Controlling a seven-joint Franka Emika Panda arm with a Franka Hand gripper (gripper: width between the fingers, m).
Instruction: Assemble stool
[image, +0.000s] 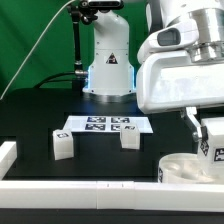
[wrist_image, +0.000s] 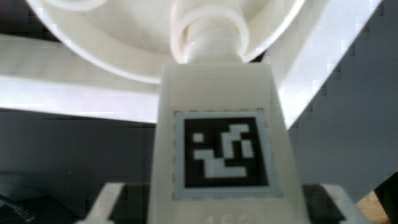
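Observation:
My gripper (image: 207, 133) is shut on a white block leg (image: 214, 142) and holds it upright over the round white seat (image: 188, 168) at the exterior view's right. In the wrist view the leg (wrist_image: 224, 110) fills the middle with its square tag facing the camera. Its narrow end meets the seat (wrist_image: 125, 45); I cannot tell whether it is seated in a hole. The gripper (wrist_image: 222, 207) has a finger on each side of the leg. Two more legs stand on the table, one at the left (image: 62, 145) and one in the middle (image: 130, 138).
The marker board (image: 107, 125) lies flat behind the two loose legs. A long white rail (image: 80, 190) runs along the front edge and a short one (image: 7, 153) sits at the left. The arm's white base (image: 108, 62) stands at the back.

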